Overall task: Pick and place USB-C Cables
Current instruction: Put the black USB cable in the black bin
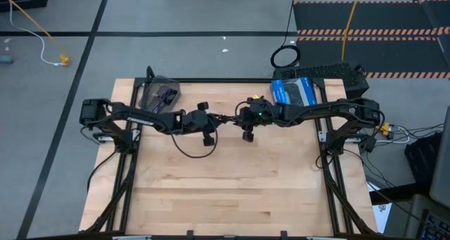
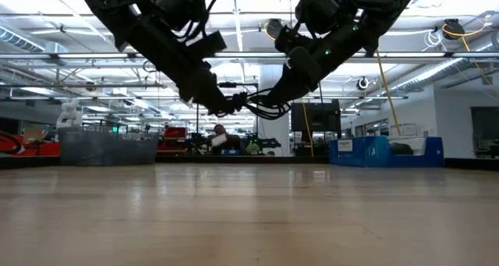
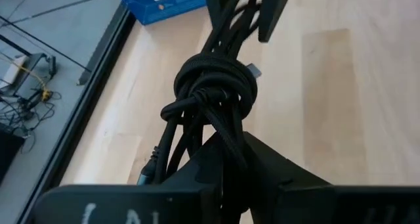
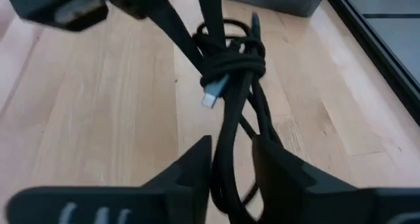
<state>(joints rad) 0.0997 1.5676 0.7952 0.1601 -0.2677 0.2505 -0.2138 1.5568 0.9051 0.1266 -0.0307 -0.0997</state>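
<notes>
A black USB-C cable bundle (image 1: 223, 118) hangs in the air between my two grippers, well above the table's far middle. It is wound into a knot (image 3: 216, 92) with a silver plug (image 4: 210, 98) sticking out. My left gripper (image 1: 216, 118) comes from the left and my right gripper (image 1: 233, 117) from the right. Only the left is shut on the bundle; the right is opening around it. A purple-blue cable (image 1: 167, 94) lies in a grey bin (image 1: 159, 93). Another black bundle does not show. My left gripper (image 3: 226, 148) pinches the strands (image 3: 220, 135) that run out of the knot on its side, fingers slanting down from the table's left and along the bundle. The bundle is lifted clear of the table. My right gripper (image 4: 233, 145) is opening around the strands (image 4: 230, 129) at the bundle's opposite end, its two fingers apart, coming slanted down from the table's right and along the cable. The knot sits just past its fingertips, clear of the table.
The grey bin stands at the table's far left corner, and a blue box (image 1: 295, 91) at its far right. On the floor beyond lie a black ring-shaped coil (image 1: 285, 55) and a yellow cord (image 1: 31, 18). Bare wood (image 1: 225, 191) fills the near half.
</notes>
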